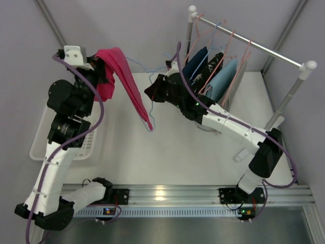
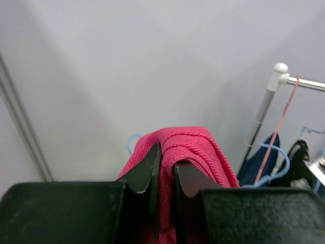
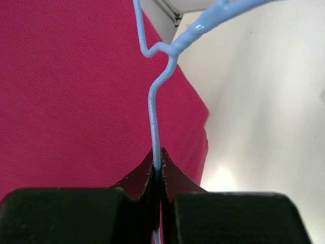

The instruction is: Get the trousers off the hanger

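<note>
Pink trousers (image 1: pixel 127 81): held in the air above the desk (image 1: pixel 167 152), between the two arms, running slantwise down from the left arm toward the right. Light-blue wire hanger (image 3: pixel 152 117) sits against the cloth; cannot tell whether the cloth is over its bar or already free

Left pincer (image 2: pixel 165 170): clenched on a bunched, ribbed edge of the trousers

Right pincer (image 3: pixel 158 170): clenched on the thin wire just under the twisted neck

Risks, as I judge them:
- wire is thin and smooth, so it may swivel or slide in the right grip under a sideways pull
- cloth may catch on the neck twist or hook, dragging the hanger along
- left grip holds only a fold; a hard tug may shed it
- garment rack (image 1: pixel 264 48) stands close behind the right arm, so a swing may foul it
</note>
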`<state>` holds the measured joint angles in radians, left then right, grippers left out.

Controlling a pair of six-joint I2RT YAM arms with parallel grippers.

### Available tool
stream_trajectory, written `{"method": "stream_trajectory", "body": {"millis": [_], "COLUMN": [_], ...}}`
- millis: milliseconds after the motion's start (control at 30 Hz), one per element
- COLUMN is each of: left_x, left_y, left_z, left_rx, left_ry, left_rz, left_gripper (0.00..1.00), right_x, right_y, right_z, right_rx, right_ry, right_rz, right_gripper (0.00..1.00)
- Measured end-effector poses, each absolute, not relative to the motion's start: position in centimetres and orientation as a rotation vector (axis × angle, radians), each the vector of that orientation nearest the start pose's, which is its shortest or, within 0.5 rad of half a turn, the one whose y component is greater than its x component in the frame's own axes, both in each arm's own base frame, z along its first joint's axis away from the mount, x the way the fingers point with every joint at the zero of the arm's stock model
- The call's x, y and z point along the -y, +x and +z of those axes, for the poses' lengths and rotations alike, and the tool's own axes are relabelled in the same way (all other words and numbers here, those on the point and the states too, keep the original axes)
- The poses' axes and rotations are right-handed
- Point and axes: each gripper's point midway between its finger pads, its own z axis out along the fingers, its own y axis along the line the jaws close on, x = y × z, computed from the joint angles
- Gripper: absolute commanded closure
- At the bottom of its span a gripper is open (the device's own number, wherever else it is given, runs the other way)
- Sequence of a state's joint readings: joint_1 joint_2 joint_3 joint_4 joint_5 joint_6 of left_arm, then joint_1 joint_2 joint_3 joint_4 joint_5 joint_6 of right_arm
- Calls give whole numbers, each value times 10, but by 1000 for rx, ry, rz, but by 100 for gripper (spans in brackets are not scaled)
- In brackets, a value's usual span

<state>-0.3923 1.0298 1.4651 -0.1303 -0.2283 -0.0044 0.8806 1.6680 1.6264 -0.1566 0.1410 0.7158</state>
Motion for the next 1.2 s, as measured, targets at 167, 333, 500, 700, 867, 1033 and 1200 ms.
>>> {"method": "stream_trajectory", "body": {"millis": [167,333,500,700,867,1033,1200], "left_x": [66,44,22,-9,-33,-56,-84], "left_y": [309,308,302,279,261,239,222], "left_z": [574,606,641,670,671,653,615], "left_rx": [-1175,-1107,-1034,-963,-965,-1007,-1094], "left_ry": [9,-37,-82,-144,-166,-174,-176], "left_rz": [-84,52,197,370,539,716,911], "left_gripper": [100,100,100,100,100,100,100], "right_x": [-407,-402,-399,-399,-400,-401,-403], "right_y": [328,322,319,317,315,314,312], "right_z": [337,334,335,339,340,340,342], "right_rx": [-1901,-1902,-1896,-1887,-1886,-1887,-1882], "right_ry": [-78,-94,-112,-119,-128,-135,-145], "right_rz": [1011,1019,1015,1026,1039,1046,1062], "right_gripper": [100,100,100,100,100,100,100]}}
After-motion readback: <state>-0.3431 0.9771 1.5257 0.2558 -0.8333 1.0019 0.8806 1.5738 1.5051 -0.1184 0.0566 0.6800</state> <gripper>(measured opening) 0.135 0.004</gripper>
